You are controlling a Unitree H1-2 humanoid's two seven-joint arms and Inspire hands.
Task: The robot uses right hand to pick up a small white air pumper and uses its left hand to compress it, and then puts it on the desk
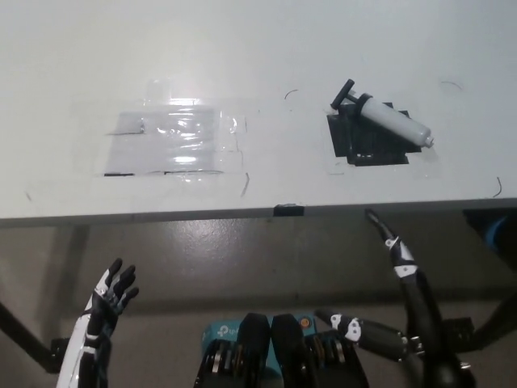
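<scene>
Single head view, steeply down over desk (242, 48)
</scene>
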